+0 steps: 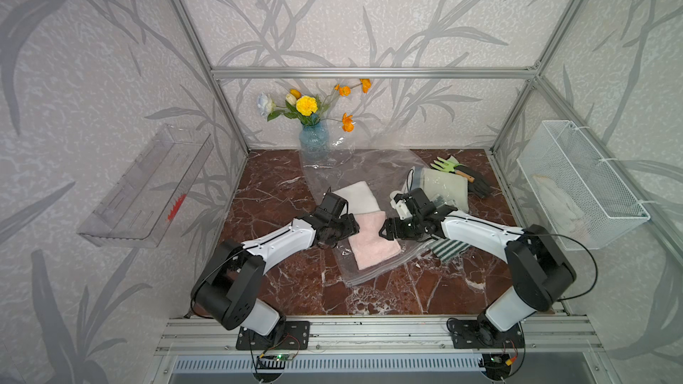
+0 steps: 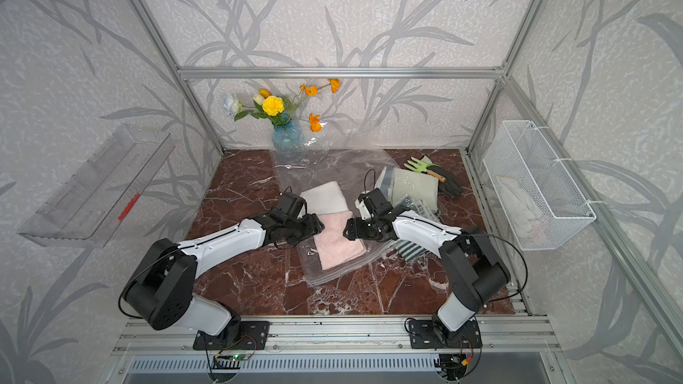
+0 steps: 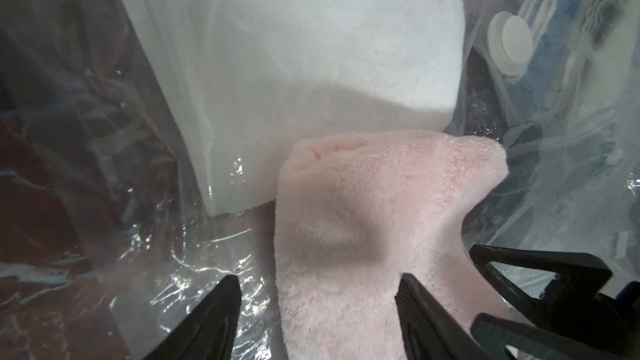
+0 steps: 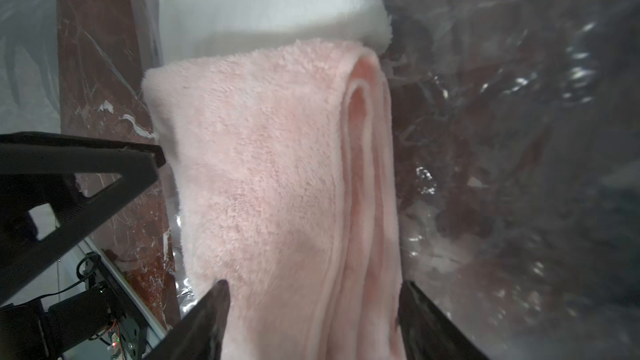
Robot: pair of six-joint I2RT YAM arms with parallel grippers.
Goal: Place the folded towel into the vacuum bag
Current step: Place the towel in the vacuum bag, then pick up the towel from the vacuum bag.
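— On the near half of your marble table [image 1: 406, 289], what lies closest?

— The zip-seal edge [image 1: 380, 268] of the vacuum bag [image 1: 343, 173]. Just past it, the folded pink towel [image 1: 373, 249] lies flat on the clear plastic. The bag's top sheet does not cover it.

— And your grippers?

— Both are at the towel, one from each side. Your left gripper [image 3: 317, 277] stands with its jaws wide and the towel's edge between them. A gap shows beside one finger [image 3: 214, 306], and it grips nothing. Your right gripper [image 4: 314, 282] is spread just as wide astride the folded edge, not pinching it.

— Beyond them?

— A white towel [image 1: 354, 195], seen through the plastic, its near edge touching the pink one. Farther back the bag runs on bare and reaches a blue vase of flowers [image 1: 314, 142] at the wall.
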